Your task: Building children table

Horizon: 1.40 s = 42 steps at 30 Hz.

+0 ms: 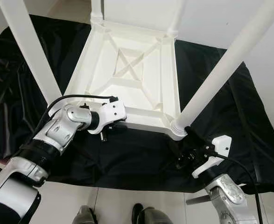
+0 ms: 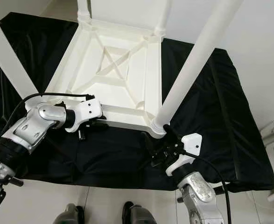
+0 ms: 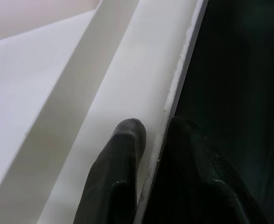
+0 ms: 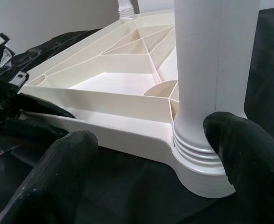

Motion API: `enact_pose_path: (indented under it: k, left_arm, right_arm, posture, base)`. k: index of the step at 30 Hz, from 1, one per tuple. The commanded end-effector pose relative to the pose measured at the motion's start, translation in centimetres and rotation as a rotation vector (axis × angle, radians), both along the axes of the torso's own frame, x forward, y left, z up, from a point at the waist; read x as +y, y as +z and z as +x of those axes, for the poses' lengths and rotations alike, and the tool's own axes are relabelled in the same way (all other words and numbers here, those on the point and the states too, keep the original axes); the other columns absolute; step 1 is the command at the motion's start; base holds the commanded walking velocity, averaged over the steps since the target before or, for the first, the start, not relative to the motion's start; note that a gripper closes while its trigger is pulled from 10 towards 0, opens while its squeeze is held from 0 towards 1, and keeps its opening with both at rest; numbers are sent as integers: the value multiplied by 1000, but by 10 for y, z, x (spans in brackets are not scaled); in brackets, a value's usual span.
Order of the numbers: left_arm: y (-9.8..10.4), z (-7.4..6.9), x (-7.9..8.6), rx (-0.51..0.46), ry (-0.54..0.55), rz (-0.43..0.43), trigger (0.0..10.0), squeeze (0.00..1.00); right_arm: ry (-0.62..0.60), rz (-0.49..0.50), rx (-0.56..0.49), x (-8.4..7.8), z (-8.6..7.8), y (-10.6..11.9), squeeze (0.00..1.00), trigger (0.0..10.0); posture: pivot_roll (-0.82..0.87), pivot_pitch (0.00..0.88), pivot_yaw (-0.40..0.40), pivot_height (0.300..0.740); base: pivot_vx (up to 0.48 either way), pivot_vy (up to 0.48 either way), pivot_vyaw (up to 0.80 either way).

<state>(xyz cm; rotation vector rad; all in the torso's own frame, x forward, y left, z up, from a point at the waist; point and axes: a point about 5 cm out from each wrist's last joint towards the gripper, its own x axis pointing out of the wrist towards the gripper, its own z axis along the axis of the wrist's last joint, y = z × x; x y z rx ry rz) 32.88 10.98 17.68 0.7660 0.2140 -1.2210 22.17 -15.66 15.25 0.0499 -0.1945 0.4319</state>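
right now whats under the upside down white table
A black cloth lies under the white table, spreading past it on the left, right and near sides. Whatever the cloth rests on is covered. The left gripper clamps the table's near rim; the right gripper stands open around the leg.

Left arm bent at the elbow and reaching inward across the front, silver forearm angled up toward the centre, white wrist housing level. Left gripper (image 1: 109, 132) low and forward, its fingers (image 3: 118, 182) closed with a thin white edge pinched between them. Right arm rising from below, forearm upright, wrist tilted forward and inward. Right gripper (image 2: 161, 150) spread wide, its fingers (image 4: 242, 154) apart, one pad pressed against a ribbed white post base, the other hanging free alongside.
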Motion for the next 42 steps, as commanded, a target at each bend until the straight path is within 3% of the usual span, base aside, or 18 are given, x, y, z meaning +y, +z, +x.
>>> enact_pose_path:
  k: [1, 2, 4, 7, 12, 19, 21, 33, 37, 38, 41, 42]
  left_arm:
    - [-17, -21, -3, 151, -116, 9, 0, 0]
    - [-17, -21, -3, 151, -116, 9, 0, 0]
    - [-18, -36, -2, 186, -133, 3, 0, 0]
    - [-19, -41, -1, 194, -121, -6, 0, 0]
    - [-16, -47, 5, 195, 7, -74, 0, 0]
    - [-14, -46, 18, 150, 174, -88, 0, 0]
    - [-11, -54, 23, 143, 259, -102, 0, 0]
    - [-4, -80, 36, 193, 326, -160, 0, 0]
    - [-5, -81, 36, 201, 353, -170, 0, 0]
    - [-6, -78, 31, 183, 412, -207, 0, 0]
    - [-7, -74, 25, 174, 446, -238, 0, 0]
    - [-7, -68, 14, 159, 491, -285, 824, 0]
  right_arm:
    - [-13, -9, 4, -2, 4, 0, 0, 10000]
    - [-13, -9, 4, -2, 4, 0, 0, 10000]
    - [-10, -14, -2, -2, 5, 0, 0, 10000]
    - [-9, -15, -5, -2, 5, 1, 0, 10000]
    - [-4, -20, -10, -3, 6, 2, 0, 10000]
    - [4, -28, -12, -4, 7, 3, 0, 10000]
    - [6, -30, -16, -4, 8, 4, 0, 10000]
    - [18, -40, -24, -5, 13, 5, 0, 10000]
    - [21, -42, -29, -5, 14, 6, 0, 10000]
    - [16, -41, -36, -5, 16, 8, 0, 10000]
    - [14, -40, -38, -5, 17, 8, 0, 10000]
    - [12, -39, -40, -5, 17, 8, 0, 10000]
  posture:
    - [51, 198, -60, 740]
    - [51, 198, -60, 740]
    - [53, 200, -56, 740]
    - [52, 202, -55, 740]
    - [53, 212, -61, 740]
    - [53, 219, -62, 740]
    - [54, 223, -63, 740]
    - [55, 225, -64, 740]
    - [65, 227, -68, 740]
    - [64, 226, -66, 740]
    - [64, 226, -66, 740]
    - [68, 223, -69, 740]
  base:
    - [0, 0, 0]
    - [0, 0, 0]
    - [0, 0, 0]
    - [0, 0, 0]
    - [0, 0, 0]
    - [0, 0, 0]
    - [0, 0, 0]
    - [0, 0, 0]
    - [0, 0, 0]
    - [0, 0, 0]
    - [0, 0, 0]
    - [0, 0, 0]
